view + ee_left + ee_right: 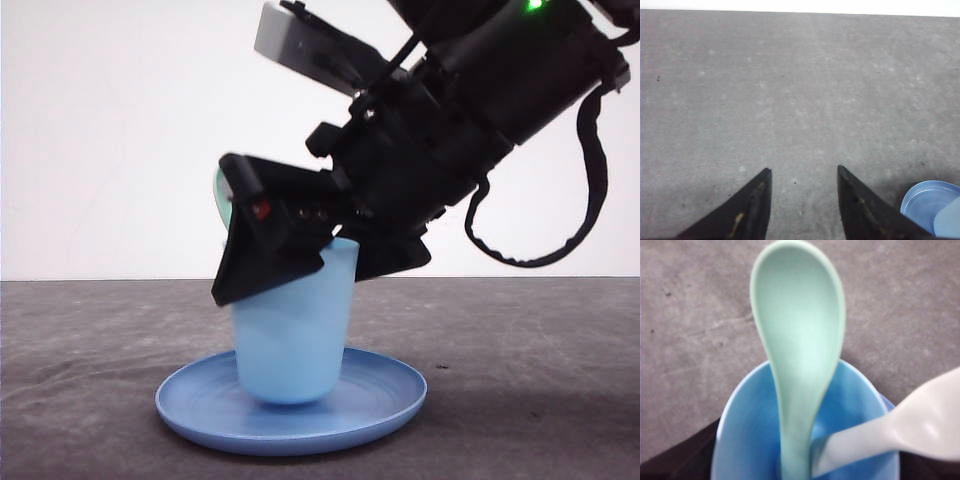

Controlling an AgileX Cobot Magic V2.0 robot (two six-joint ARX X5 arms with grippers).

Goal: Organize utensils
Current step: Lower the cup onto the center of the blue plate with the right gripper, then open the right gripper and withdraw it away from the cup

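Mint-green spoon [800, 355] standing handle-down in the light blue cup [752, 440], bowl end leaning out over the rim. White spoon [900, 432] beside it, handle dipping into the same cup, head end slanting out past the rim. In the front view, only a sliver of the green spoon [221, 200] peeking from behind the arm. Cup [292, 330] upright at the middle of the round blue plate [385, 400], plate flat on the grey desk [100, 340].

Right gripper [268, 282] tilted down right at the cup's mouth, dark fingers [255, 270] overlapping the rim; whether clamped on the cup or already parted, impossible to tell from here. Left gripper [802, 200] low over bare desk, fingers [747, 210] spread apart with nothing between them, plate edge [920, 205] off to one side.

Step in hand, by the look of it: setting the cup down on the plate, both utensils already in. Next move likely calling for a clean release, if not yet made, then a straight lift clear of the rim so as not to tip the cup or drag a utensil out.

No brand, label or readable writing anywhere.
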